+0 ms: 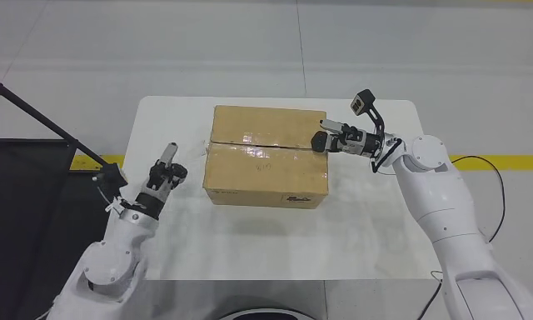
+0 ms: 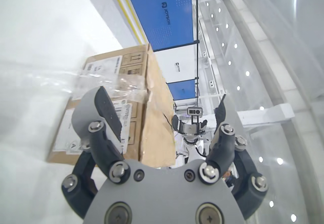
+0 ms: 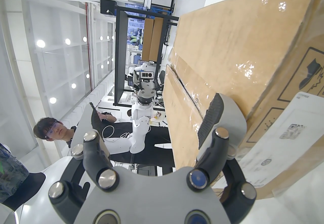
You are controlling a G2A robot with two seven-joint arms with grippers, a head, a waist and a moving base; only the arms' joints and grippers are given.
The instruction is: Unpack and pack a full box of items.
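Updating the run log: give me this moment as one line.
box: shut, taped, on table | right gripper: open, at the box's seam end | left gripper: open, beside the box, apart | unpacking: not yet begun

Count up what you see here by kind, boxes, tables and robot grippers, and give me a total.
Cardboard box: 1, standing on the table
White table: 1
Grippers: 2, the left gripper and the right gripper, both open
Total: 4
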